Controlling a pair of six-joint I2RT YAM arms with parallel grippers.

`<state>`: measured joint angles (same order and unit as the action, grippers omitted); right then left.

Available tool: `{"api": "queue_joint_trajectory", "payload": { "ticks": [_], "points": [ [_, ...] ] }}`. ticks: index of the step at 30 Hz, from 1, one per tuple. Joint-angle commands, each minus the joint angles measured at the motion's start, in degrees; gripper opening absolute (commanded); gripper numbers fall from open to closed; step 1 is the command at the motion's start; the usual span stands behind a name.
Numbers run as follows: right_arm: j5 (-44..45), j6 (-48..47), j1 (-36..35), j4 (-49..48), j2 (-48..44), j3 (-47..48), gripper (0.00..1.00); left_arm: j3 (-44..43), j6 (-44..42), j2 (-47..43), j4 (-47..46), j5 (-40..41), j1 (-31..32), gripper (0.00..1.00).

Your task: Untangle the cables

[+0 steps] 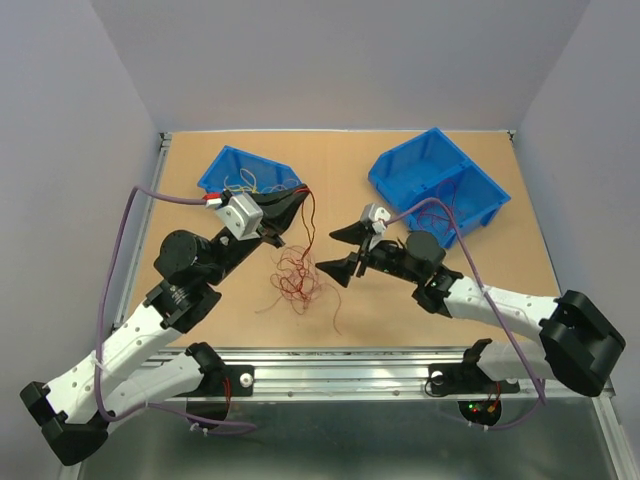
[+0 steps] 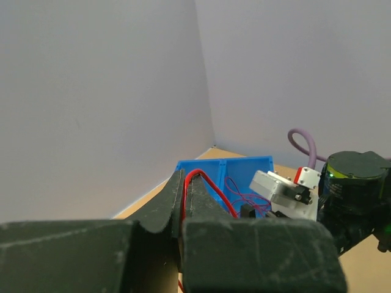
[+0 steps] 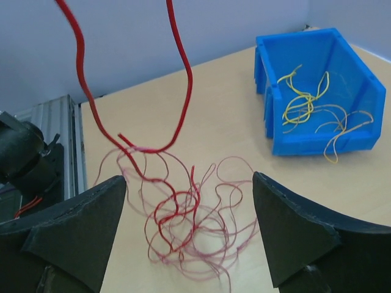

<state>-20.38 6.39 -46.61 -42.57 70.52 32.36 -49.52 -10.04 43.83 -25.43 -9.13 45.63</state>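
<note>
A tangle of thin red cables (image 1: pixel 296 277) lies on the table between the arms. My left gripper (image 1: pixel 300 192) is raised above it and shut on one thicker red cable (image 1: pixel 310 222), which hangs down into the tangle. In the left wrist view that cable (image 2: pixel 194 176) loops out between the closed fingertips of the left gripper (image 2: pixel 184 178). My right gripper (image 1: pixel 327 252) stands open just right of the tangle. The right wrist view shows the right gripper (image 3: pixel 189 180) with its jaws wide apart, the tangle (image 3: pixel 189 223) between and beyond them, and the lifted cable (image 3: pixel 183 79) hanging from above.
A blue bin (image 1: pixel 245 173) at the back left holds yellow cables (image 3: pixel 308 104). A second blue bin (image 1: pixel 440 185) stands at the back right; thin dark red wires (image 2: pixel 244 196) show against it. Purple arm cables (image 1: pixel 118 260) loop beside the arms. A metal rail (image 1: pixel 340 365) runs along the near edge.
</note>
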Motion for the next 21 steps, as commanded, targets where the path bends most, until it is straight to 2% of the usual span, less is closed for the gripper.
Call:
{"api": "queue_joint_trajectory", "payload": {
  "ticks": [1,6,12,15,16,19,21],
  "points": [
    [1.0,-0.5,-1.1,-7.3,3.1,7.7,0.9,-3.1,-0.5,0.5,-2.1,-2.7,-0.1,0.0],
    [0.9,0.4,-2.3,-13.8,9.7,9.7,0.92,-3.7,-1.0,1.0,-0.9,-2.4,-0.2,0.0],
    [2.5,0.6,-3.9,-15.2,14.7,14.1,0.92,-4.7,-0.7,1.8,0.5,-2.8,-0.2,0.0],
    [6.2,0.7,-4.8,-15.7,18.3,16.5,0.81,-5.0,-0.5,2.0,0.9,-3.7,-0.2,0.0],
    [6.8,0.8,-5.0,-15.7,19.1,16.9,0.73,-5.1,-0.5,2.0,1.0,-3.6,-0.2,0.0],
    [6.8,0.5,-5.0,-15.6,21.8,17.7,0.68,-6.4,-0.7,1.1,1.0,-1.5,-0.2,0.0],
    [5.9,0.8,-5.0,-15.6,23.8,18.5,0.6,-9.3,-0.5,1.2,0.6,-0.9,-0.2,0.0]
  ]
}}
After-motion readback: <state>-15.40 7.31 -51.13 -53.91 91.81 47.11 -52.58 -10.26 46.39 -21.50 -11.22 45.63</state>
